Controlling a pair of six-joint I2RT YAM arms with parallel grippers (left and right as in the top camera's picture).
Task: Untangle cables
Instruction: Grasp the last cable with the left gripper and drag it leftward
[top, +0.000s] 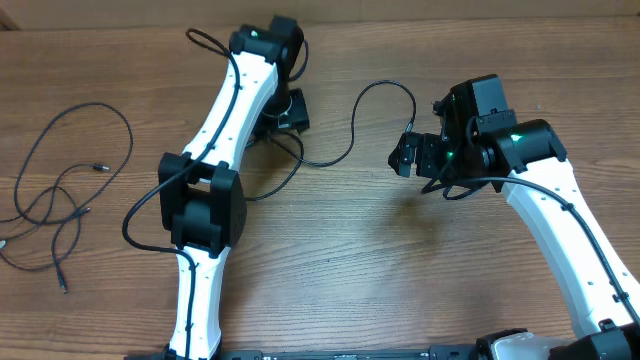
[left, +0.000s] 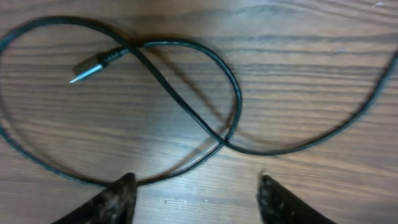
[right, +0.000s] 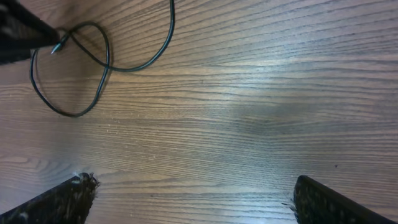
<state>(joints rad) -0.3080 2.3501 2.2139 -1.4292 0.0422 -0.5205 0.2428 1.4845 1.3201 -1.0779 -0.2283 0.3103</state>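
Far left of the overhead frame: a loose scribble of thin black cables (top: 60, 190), sprawled in open loops on the wooden table (top: 340, 270), small plug ends showing here and there. Well apart from both arms.

Next over, upper middle: left gripper (top: 290, 110), mostly hidden under its own arm, moving above one more cable (top: 353, 125). From there, snaking right and arcing up toward the right gripper (top: 405, 155).

Left wrist view, way clearer: same cable (left: 236, 99) lying flat on the wood, crossed over itself into a loop across the upper half. Silvery-tipped plug (left: 92, 67) at upper left, tip aimed lower left. Left gripper (left: 196, 182) in the air at the bottom edge, fingers (left: 121, 199) spread apart, not clamped on anything. Bottom of the loop passing just beside the left-hand fingertip; touching or not, can't tell.

Right side of the overhead: right gripper aimed left, near the cable's far end. Right wrist view: gripper (right: 193, 190) spread really wide, just bare wood between the fingers (right: 68, 199), cable loop (right: 109, 59) well off in the upper left corner.
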